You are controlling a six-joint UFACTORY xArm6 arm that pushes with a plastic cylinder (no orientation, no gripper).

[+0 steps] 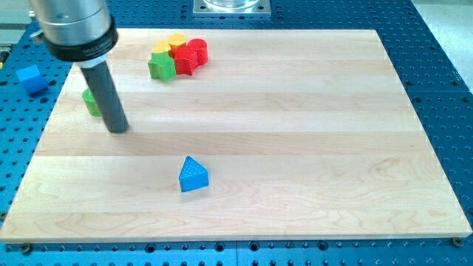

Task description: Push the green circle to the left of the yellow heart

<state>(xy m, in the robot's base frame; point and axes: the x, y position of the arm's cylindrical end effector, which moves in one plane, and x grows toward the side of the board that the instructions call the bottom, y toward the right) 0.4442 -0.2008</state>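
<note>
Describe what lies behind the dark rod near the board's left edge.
A green block peeks out at the rod's left, near my tip. The rod covers most of it, so its shape cannot be confirmed.

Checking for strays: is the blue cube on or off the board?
Off. The blue cube sits on the perforated blue table, past the wooden board's left edge at the view's upper left.

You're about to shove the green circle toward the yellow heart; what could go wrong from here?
1. The green circle is mostly hidden behind my rod, near the board's left edge; a skewed push could slide it off.
2. My tip sits at its lower right, poorly placed.
3. The yellow heart touches a packed cluster with the green star; overshoot scatters them.
</note>
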